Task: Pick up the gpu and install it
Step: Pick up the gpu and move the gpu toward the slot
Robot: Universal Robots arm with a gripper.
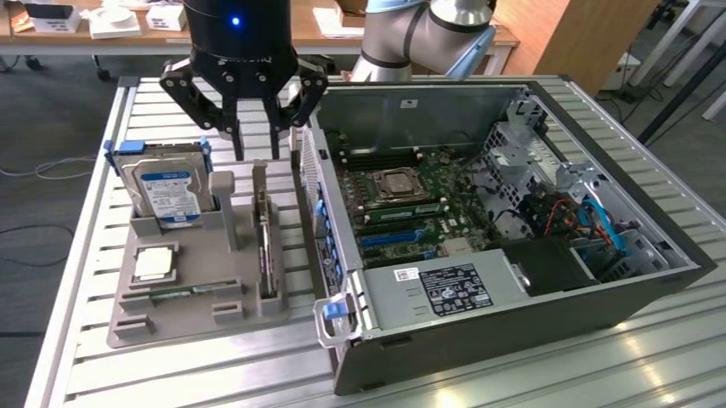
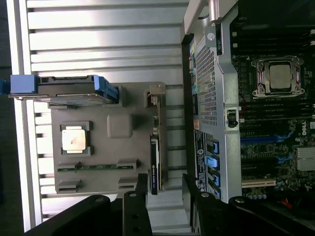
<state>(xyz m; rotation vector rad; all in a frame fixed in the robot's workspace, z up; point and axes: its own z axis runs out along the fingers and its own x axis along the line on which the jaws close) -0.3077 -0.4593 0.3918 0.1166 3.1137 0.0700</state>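
Spread tool (image 1: 258,153) over upright gpu (image 1: 264,234)

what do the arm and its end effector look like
The arm is silver-grey metal with rounded joints and a light blue cap. The end effector is black, with a round body that carries a small lit blue light. Its fingers are black jointed linkage bars with visible pivot bolts.

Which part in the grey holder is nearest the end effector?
The thin black gpu card on edge nearest the open computer case; the blue-framed hard drive and square silver processor sit farther aside.
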